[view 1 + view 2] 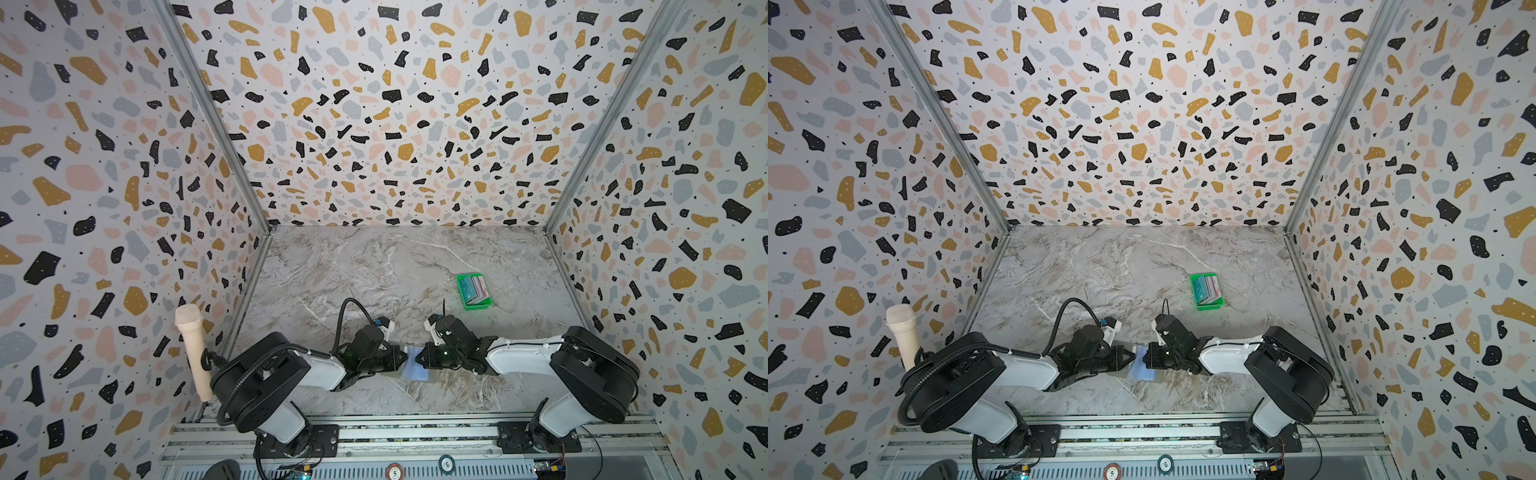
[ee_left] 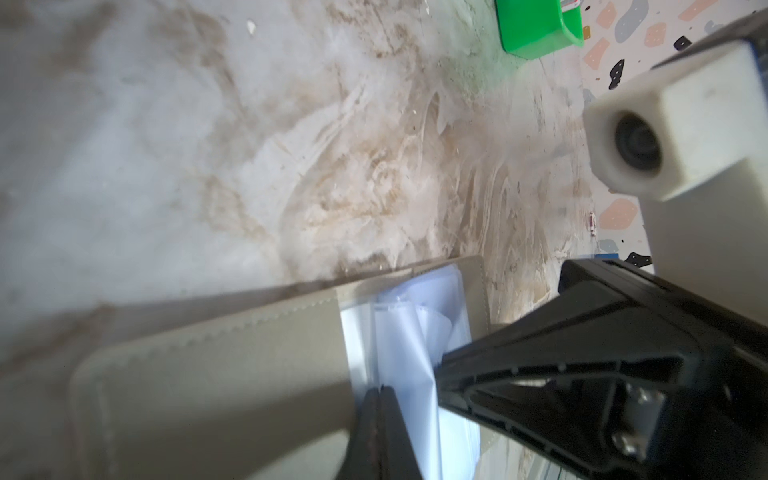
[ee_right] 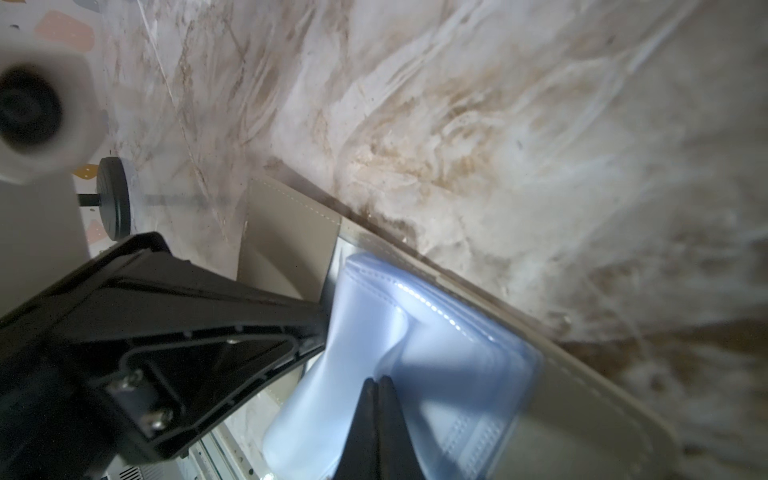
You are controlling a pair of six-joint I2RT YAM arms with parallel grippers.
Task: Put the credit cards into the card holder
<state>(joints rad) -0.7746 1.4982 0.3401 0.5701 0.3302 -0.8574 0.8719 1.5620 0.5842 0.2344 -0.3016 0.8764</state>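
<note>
Left wrist view: left end effector (image 2: 379, 390) clamped tight on the card holder (image 2: 208, 353), right end effector (image 3: 378, 380) pinching its clear pockets (image 3: 457, 353) (flimsy), so opposed pulls could tear them.

The holder (image 1: 417, 365), a taupe wallet with stitched edges, lies open on the marble table (image 1: 365, 266) near its front edge, seen in both top views (image 1: 1144, 366). The left wrist view shows its plain taupe cover (image 2: 208, 374). Its clear, blue-tinted pockets (image 3: 415, 332) are bunched and bowed up off the cover instead of lying flat. The cards (image 1: 477, 289), teal, red, pink and white, stand packed on edge in a small green tray (image 1: 478, 308). The tray sits well apart from the holder, farther back and to the right in both top views (image 1: 1209, 289).
</note>
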